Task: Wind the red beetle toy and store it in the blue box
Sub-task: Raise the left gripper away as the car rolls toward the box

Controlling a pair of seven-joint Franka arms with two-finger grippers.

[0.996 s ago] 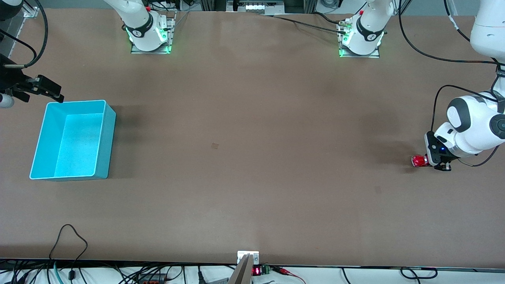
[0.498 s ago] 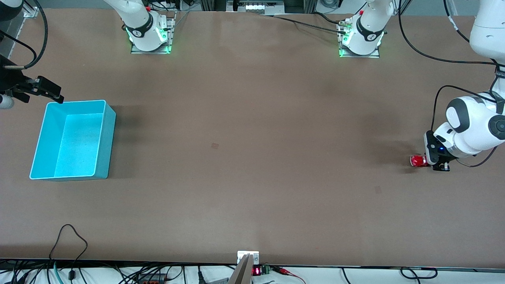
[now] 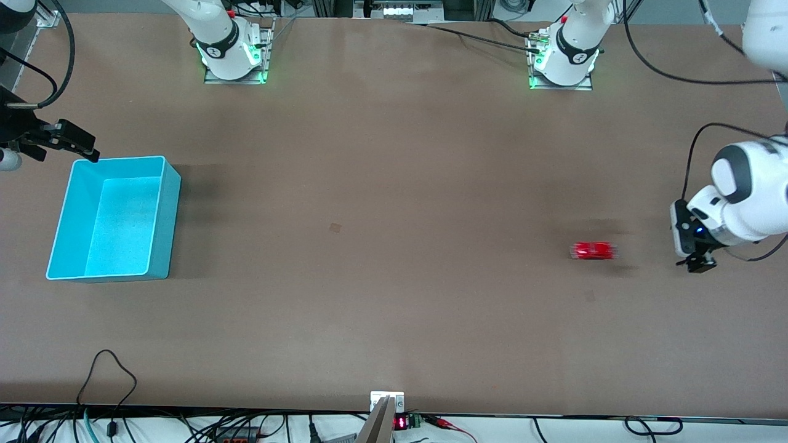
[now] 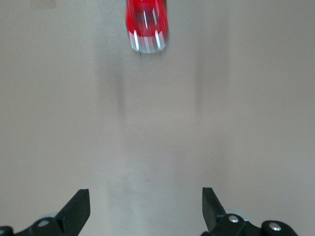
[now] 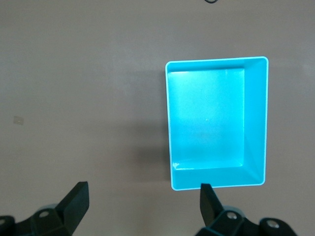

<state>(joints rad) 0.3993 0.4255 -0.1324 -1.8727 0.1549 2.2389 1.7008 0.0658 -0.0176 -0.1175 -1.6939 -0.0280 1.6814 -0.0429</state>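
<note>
Now: red beetle toy (image 3: 593,250) seen loose on the table, apparently blurred.
Left gripper (image 3: 694,258) is spread wide, empty, beside it; right gripper (image 5: 140,209), likewise opened, is held over the blue box (image 3: 169,215).

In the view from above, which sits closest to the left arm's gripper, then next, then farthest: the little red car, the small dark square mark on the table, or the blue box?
From the left gripper, open at its own end of the table:
1. The red beetle toy, loose on the table just beside it.
2. The dark square mark, around mid-table.
3. The blue box, at the right arm's end, under the waiting right gripper.
</note>
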